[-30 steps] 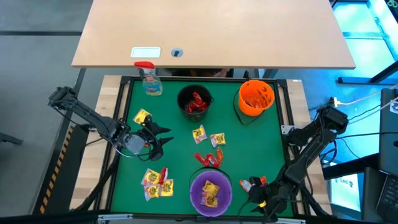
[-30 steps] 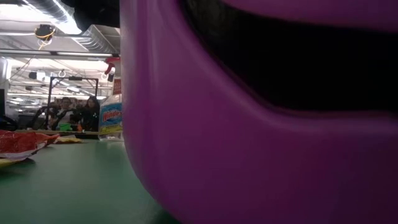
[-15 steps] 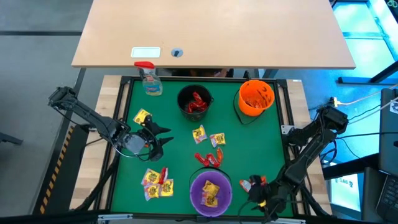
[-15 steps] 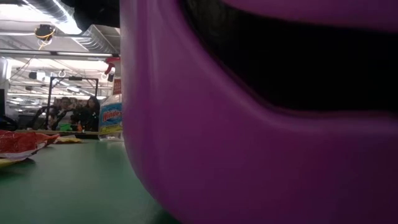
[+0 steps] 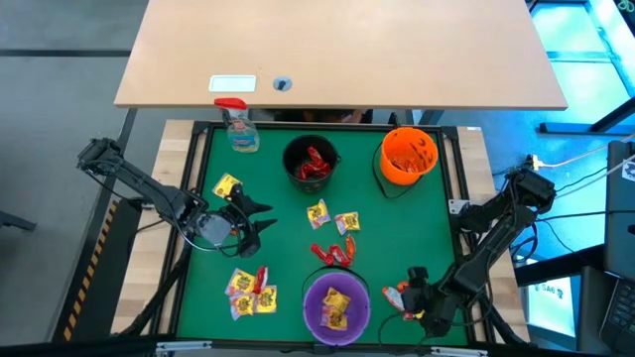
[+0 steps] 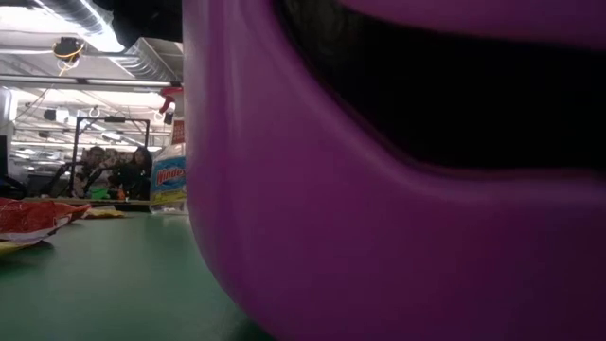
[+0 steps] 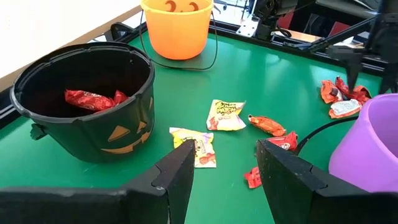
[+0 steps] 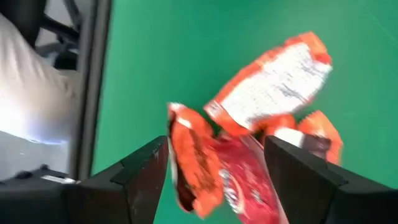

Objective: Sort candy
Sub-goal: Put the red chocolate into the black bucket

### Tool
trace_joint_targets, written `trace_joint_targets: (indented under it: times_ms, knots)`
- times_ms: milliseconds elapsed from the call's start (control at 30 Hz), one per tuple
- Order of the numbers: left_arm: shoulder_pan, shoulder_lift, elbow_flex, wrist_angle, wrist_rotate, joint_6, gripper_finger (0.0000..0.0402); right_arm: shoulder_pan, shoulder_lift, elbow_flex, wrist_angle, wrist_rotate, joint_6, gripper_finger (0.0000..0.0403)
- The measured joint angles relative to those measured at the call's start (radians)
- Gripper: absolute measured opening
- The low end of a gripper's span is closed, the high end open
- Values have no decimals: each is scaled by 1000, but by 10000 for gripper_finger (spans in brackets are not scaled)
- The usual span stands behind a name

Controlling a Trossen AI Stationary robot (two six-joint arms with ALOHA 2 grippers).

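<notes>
High view: right gripper [image 5: 409, 294] at the mat's 5 o'clock corner, fingers apart over orange candy [image 5: 398, 295], beside the purple bowl [image 5: 336, 303]. Left gripper [image 5: 260, 222] open at 9 o'clock, empty.

Right wrist view: orange packets [image 8: 273, 81] lie between the spread fingers [image 8: 140, 171]; grip not evident.

Left wrist view: yellow packets [image 7: 225, 114] ahead, untouched.

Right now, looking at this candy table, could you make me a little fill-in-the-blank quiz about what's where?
1. The red candy lies inside the ____ bucket.
2. The yellow candy lies inside the ____ bucket.
3. The spray bottle has a ____ trigger.
4. The right pincer hovers over a small pile of ____ packets.

Missing words: black; purple; red; orange
</notes>
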State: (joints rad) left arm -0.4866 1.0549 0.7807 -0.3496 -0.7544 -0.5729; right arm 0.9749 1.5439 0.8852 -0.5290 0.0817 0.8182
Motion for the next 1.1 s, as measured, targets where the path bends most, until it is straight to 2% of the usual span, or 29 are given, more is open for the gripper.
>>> trace_joint_targets:
  times_ms: [467,800,900,1100]
  knots:
    - [0,0,0,0,15,-1,163,0,13,0,-48,58,-12,233]
    - [0,0,0,0,16,-1,163,0,82,0,-41,0,-15,210]
    - [0,0,0,0,16,-1,163,0,83,0,-45,0,-15,192]
    - [0,0,0,0,13,-1,163,0,82,0,-59,-3,-16,130]
